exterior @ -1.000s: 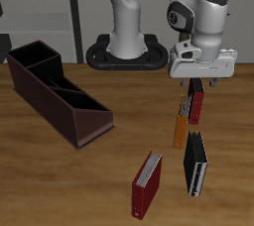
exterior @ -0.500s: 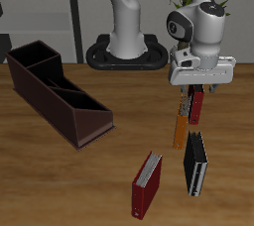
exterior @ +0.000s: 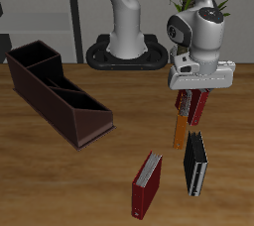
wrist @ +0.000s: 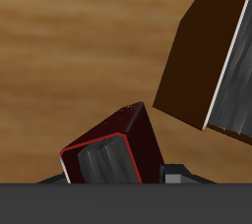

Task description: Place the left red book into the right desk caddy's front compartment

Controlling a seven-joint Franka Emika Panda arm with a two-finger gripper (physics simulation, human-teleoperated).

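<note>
The left red book (exterior: 191, 107), slim and dark red, hangs tilted under my gripper (exterior: 190, 93), its lower end close to the table. The gripper is shut on the book's upper end. In the wrist view the book (wrist: 123, 149) fills the space right at the gripper (wrist: 113, 172), with its grey page edge showing; the fingertips show in part on either side of it. The right desk caddy (exterior: 45, 93), a long maroon open box with dividers, lies far across the table from the gripper. Its tall-walled sections are at the back end and a low sloped section is nearest the table's front.
A thin orange book (exterior: 180, 131) stands just in front of the held book, seen large in the wrist view as the orange book (wrist: 202, 56). A black book (exterior: 194, 164) and a red book with a wide page block (exterior: 147, 182) stand nearer the front edge. The robot base (exterior: 125, 54) is behind.
The gripper has come down a little onto the red book, and the book now leans instead of standing straight.
</note>
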